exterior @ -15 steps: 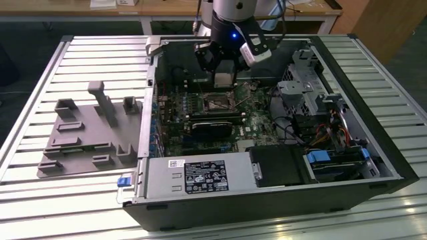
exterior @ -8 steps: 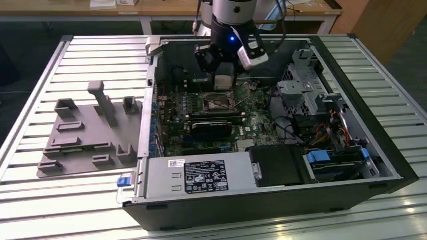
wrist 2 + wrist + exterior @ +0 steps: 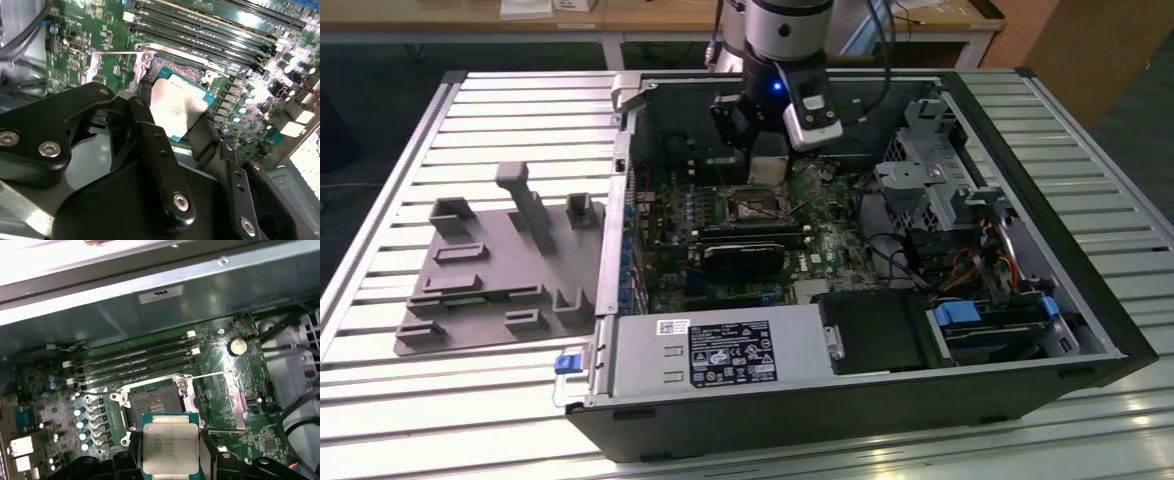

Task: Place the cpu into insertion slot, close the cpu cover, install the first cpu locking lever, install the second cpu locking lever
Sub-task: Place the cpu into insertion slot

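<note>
The jaws are clamped on the cpu, one finger against each of two opposite edges. In the exterior view, the gripper hangs inside the open computer case, just above the insertion slot on the green board; the cpu itself shows there as a small pale square.

In the second wrist view, the cpu sits flat between the black fingers, its silver top facing the camera.

In the first wrist view, the cpu is off the board, with the insertion slot uncovered beyond it, near the memory slots.
</note>
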